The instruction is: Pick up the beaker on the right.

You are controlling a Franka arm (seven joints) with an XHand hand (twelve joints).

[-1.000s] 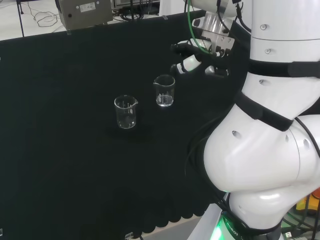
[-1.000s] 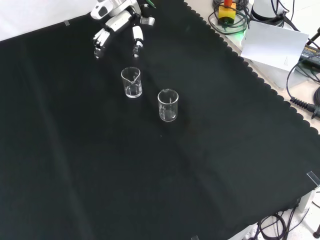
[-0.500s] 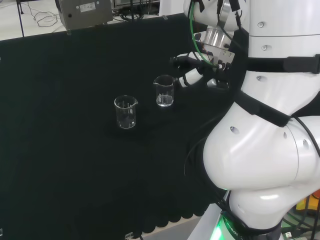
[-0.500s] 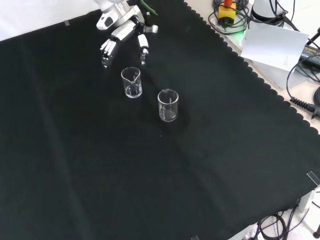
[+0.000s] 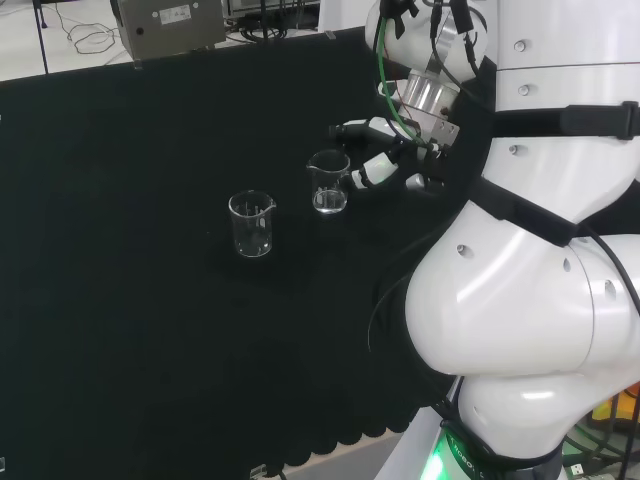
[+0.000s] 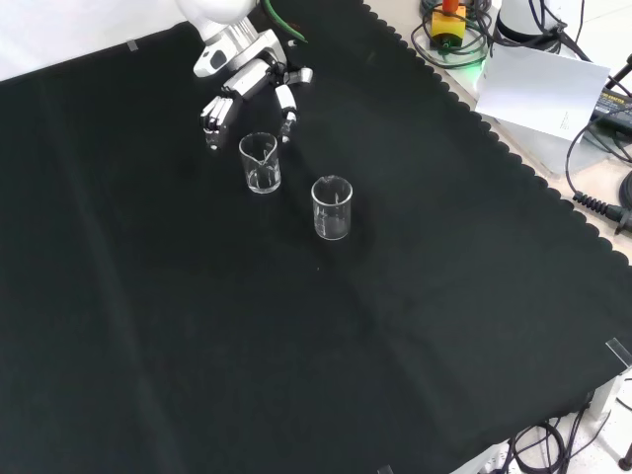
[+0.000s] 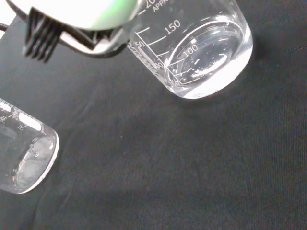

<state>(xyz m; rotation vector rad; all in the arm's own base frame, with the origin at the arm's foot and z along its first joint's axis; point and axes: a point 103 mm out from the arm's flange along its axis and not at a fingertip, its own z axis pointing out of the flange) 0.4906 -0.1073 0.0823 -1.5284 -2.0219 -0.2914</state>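
The hand point(image 6: 247, 84) hangs low with fingers point(image 6: 213, 111) spread and relaxed

Matt black cloth point(image 6: 415, 296) over the bench, finely woven up close, faintly creased, scalloped along its edge. Clear, glossy glass in the right beaker point(image 5: 328, 181) and the other beaker point(image 5: 251, 224), smooth-walled, with white printed scale marks and bright glints at the thick bases. Smooth black and white plastic on the hand point(image 6: 247, 87), slightly shiny. Glossy white shell on the arm's links point(image 5: 520, 290), banded in matt black. Dull grey metal on the box point(image 5: 168, 25) behind the cloth.
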